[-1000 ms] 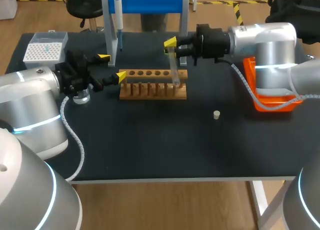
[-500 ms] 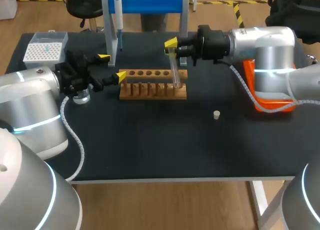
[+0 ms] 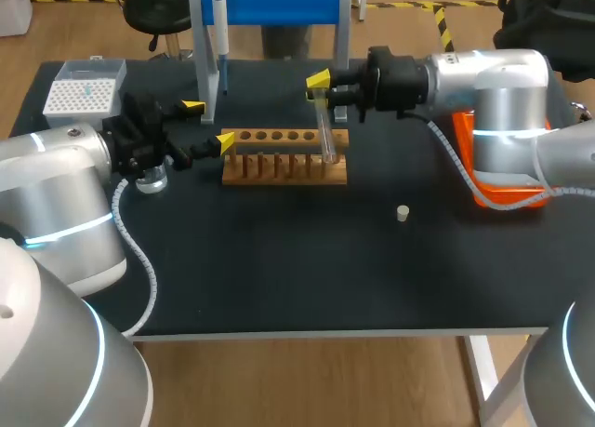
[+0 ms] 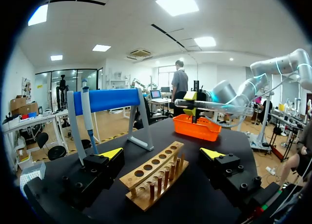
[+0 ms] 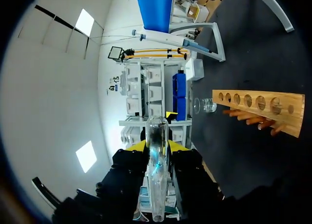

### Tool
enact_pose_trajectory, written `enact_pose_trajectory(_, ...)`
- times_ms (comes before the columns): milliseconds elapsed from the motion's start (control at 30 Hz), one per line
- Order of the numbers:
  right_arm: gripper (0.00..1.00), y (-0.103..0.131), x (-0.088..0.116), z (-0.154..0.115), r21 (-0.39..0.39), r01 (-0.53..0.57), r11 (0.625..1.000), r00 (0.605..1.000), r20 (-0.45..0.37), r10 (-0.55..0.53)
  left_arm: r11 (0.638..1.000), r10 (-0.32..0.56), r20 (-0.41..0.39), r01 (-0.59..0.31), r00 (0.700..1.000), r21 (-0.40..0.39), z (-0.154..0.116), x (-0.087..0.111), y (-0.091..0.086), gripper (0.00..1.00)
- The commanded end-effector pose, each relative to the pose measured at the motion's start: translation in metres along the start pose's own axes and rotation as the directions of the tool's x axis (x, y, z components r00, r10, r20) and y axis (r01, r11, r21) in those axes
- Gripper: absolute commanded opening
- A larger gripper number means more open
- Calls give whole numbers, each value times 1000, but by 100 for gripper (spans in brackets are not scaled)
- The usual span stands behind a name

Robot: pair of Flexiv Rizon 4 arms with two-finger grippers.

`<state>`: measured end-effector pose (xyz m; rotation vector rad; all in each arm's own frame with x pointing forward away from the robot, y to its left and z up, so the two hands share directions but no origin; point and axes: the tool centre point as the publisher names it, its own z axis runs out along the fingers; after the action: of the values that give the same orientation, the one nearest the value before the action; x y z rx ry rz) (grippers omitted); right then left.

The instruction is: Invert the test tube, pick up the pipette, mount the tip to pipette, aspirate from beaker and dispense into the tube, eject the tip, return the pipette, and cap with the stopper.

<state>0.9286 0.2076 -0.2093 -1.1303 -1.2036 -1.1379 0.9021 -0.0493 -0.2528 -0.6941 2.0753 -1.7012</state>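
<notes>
The right end effector [image 3: 318, 85] is pinching the test tube [image 3: 324, 125] from two sides close to one end. In the right wrist view that looks like the rounded, closed end, so most of the glass reaches out past the fingers. The left wrist view shows the tube lying about level in the air, and in the head view it crosses the right end of the wooden rack [image 3: 284, 157]. That pose suits a tube partway through being turned over, before it goes mouth-up into a hole. Gripping near the end probably leaves the shaft free to enter the rack. The left end effector [image 3: 208, 125] is spread wide and holds nothing. It hovers at the rack's left end with a fingertip to either side, apparently waiting its turn, and it is near the beaker [image 3: 153, 179] and the tip box [image 3: 84, 90]. The pipette [image 3: 219, 22] hangs on the blue-barred stand [image 3: 279, 4] behind the rack, out of the tube's way until liquid is to be drawn. The stopper [image 3: 403, 213] sits alone on the tabletop [image 3: 279, 260] in front of the rack, kept back for the last step. The orange bin [image 3: 493, 193] lies under the right arm, likely there for the spent tip.
</notes>
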Motion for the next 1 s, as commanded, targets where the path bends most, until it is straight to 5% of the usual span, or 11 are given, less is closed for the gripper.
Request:
enact_pose_trajectory(33,0,1,0,-1,3,0,1000,1000,1,0,1000,2,9,-2,1000,2,1,2,1,100)
enact_pose_trajectory(200,0,1,0,-1,3,0,1000,1000,1,0,1000,2,9,-2,1000,2,1,2,1,100)
enact_pose_trajectory(333,0,1,0,-1,3,0,1000,1000,1,0,961,235,-68,-221,970,163,7,12,-17,100)
enact_pose_trajectory(533,0,1,0,-1,3,0,1000,1000,1,0,787,597,-124,-549,792,282,7,29,-41,100)
enact_pose_trajectory(567,0,1,0,-1,3,0,1000,1000,1,0,802,572,-115,-525,812,285,6,26,-45,100)
enact_pose_trajectory(933,0,1,0,-1,3,0,1000,1000,1,0,802,572,-115,-525,812,285,6,26,-45,100)
enact_pose_trajectory(1000,0,1,0,-1,3,0,1000,1000,1,0,747,655,-92,-624,750,231,9,28,-46,100)
